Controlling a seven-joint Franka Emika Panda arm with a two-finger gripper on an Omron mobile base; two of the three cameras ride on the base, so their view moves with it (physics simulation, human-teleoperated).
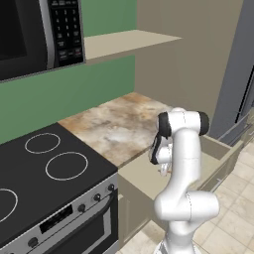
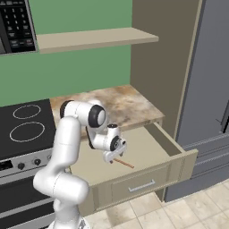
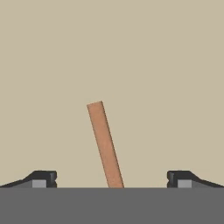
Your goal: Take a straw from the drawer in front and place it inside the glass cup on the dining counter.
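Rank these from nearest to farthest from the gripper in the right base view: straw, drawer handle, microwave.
1. Straw: lying on the drawer floor just below the open gripper.
2. Drawer handle: on the front panel, lower right of the gripper.
3. Microwave: high at the upper left, above the stove.

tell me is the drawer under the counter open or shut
Open. The drawer is pulled out from the cabinet, its cream floor exposed with the straw lying flat on it, under the gripper.
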